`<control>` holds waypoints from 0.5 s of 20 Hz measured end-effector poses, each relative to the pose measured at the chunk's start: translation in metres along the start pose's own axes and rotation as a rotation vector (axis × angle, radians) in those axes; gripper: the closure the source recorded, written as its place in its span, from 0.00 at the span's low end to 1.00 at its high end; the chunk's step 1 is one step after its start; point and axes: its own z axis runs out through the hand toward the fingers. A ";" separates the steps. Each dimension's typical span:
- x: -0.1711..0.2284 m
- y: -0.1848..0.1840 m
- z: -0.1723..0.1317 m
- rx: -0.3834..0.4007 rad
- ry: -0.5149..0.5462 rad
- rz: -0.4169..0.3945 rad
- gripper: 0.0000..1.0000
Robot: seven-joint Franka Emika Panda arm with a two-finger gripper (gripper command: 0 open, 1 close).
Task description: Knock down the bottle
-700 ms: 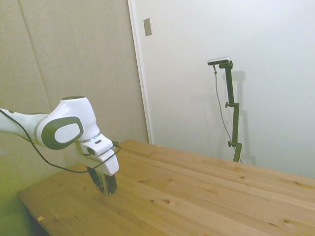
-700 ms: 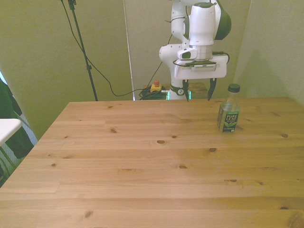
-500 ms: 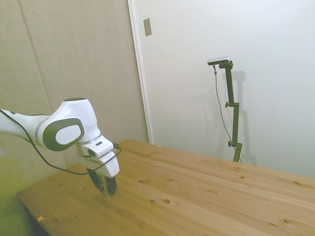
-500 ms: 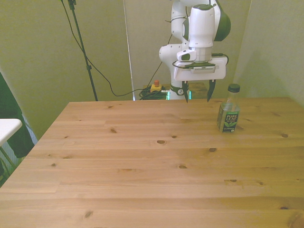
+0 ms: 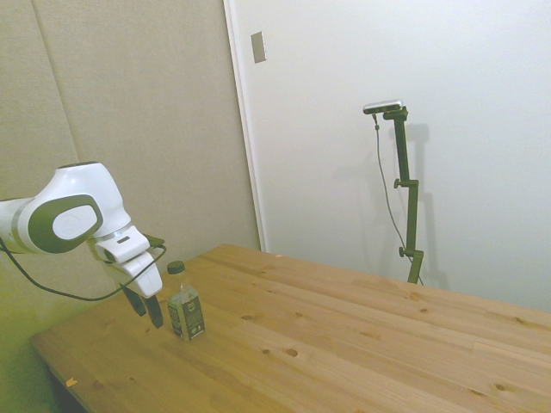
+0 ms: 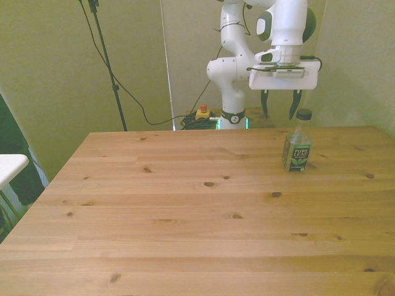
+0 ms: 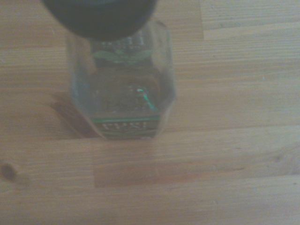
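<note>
The bottle [image 6: 297, 150] stands upright near the table's far edge on the front view's right. It is small and clear, with a dark round cap and a green-and-white label. In the side view the bottle [image 5: 186, 313] stands near the table's left end. My gripper [image 6: 278, 116] hangs open just behind it, fingertips well below cap height and a little to the front view's left, with nothing between them. From the side, the gripper [image 5: 145, 308] is close beside the bottle, without touching it. The wrist view looks down on the bottle [image 7: 123, 96] from close above.
The wooden table [image 6: 185, 209] stretches wide toward the camera in the front view. A yellow box with a red button [image 6: 202, 111] and cables lie on a wooden stand behind the far edge. A white object [image 6: 9, 165] juts in at the front view's left.
The arm has swung toward the front view's right and risen a little, ending behind the bottle. In the side view it drew back left, uncovering the bottle. The bottle has not moved.
</note>
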 end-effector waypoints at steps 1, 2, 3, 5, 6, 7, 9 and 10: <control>-0.005 -0.005 -0.003 0.004 0.006 0.011 1.00; -0.008 -0.010 -0.006 0.009 0.010 0.023 1.00; -0.010 -0.016 -0.010 0.014 0.014 0.033 1.00; -0.013 -0.028 -0.017 0.022 0.018 0.052 1.00; -0.013 -0.033 -0.020 0.022 0.021 0.060 1.00; -0.012 -0.038 -0.023 0.020 0.024 0.067 1.00; -0.011 -0.045 -0.028 0.015 0.027 0.080 1.00; -0.010 -0.048 -0.029 0.011 0.032 0.086 1.00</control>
